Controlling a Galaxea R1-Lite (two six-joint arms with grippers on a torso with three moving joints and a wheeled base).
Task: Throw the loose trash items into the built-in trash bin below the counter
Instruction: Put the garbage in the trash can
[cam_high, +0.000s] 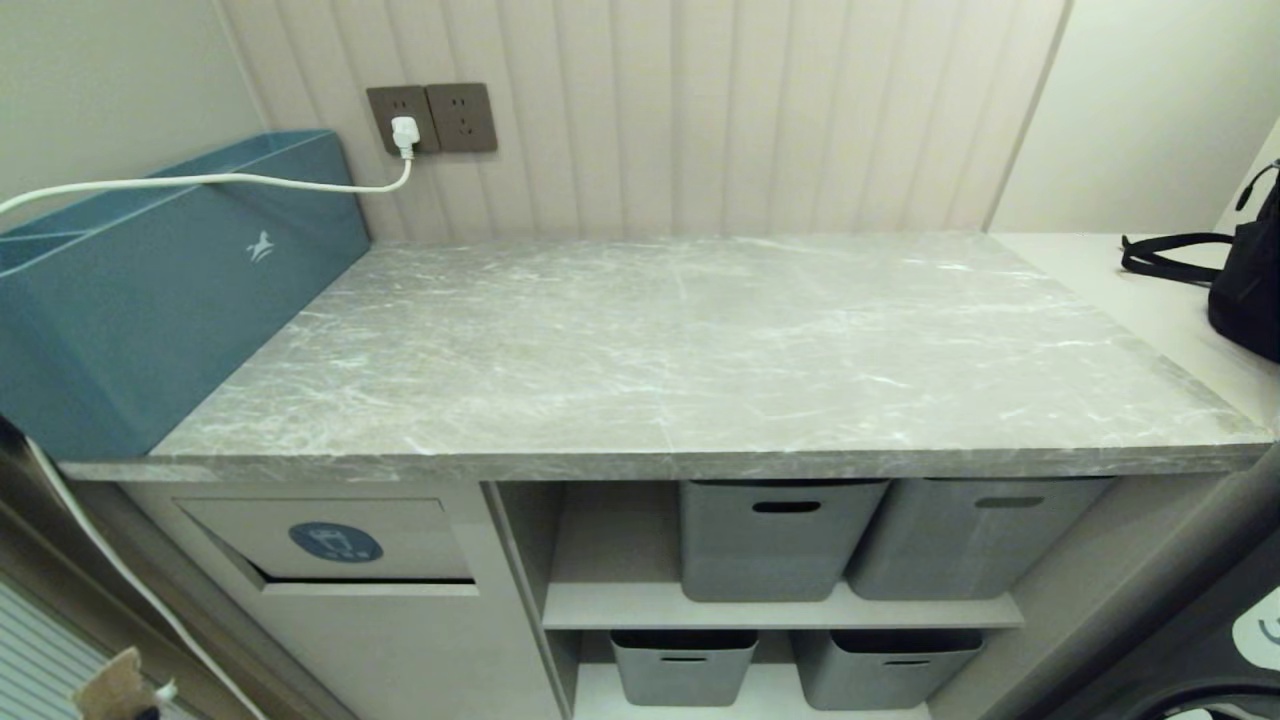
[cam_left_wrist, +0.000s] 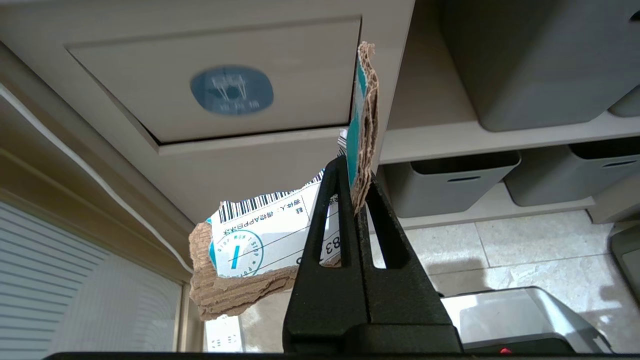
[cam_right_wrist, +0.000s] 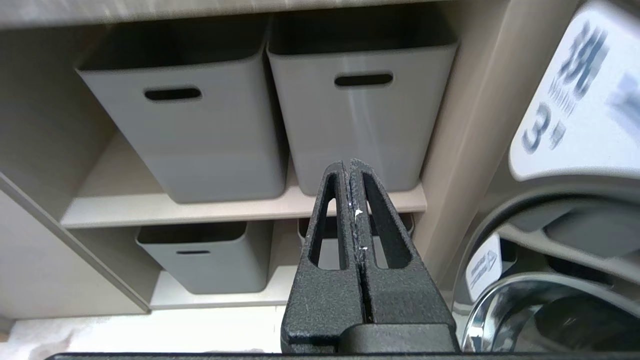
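Cardboard is what I have pinched in my left gripper (cam_left_wrist: 359, 182): a torn scrap (cam_left_wrist: 260, 250) with a teal and white printed face, standing edge-up between the pressed fingers. Its upper tip sits just off the flap (cam_left_wrist: 220, 85) of the built-in trash bin, which lies ahead and across from the scrap (flap looks closed). My right gripper (cam_right_wrist: 354, 172) is pressed together, empty, facing the grey baskets (cam_right_wrist: 190, 130); the counter (cam_high: 700, 340) shows no scraps.

Table (cam_high: 700, 350): grey marble-look slab, white veining, thick front edge.
On it: teal box (cam_high: 170, 290) at left end, against the wall; white cable (cam_high: 200, 181) crossing above it.
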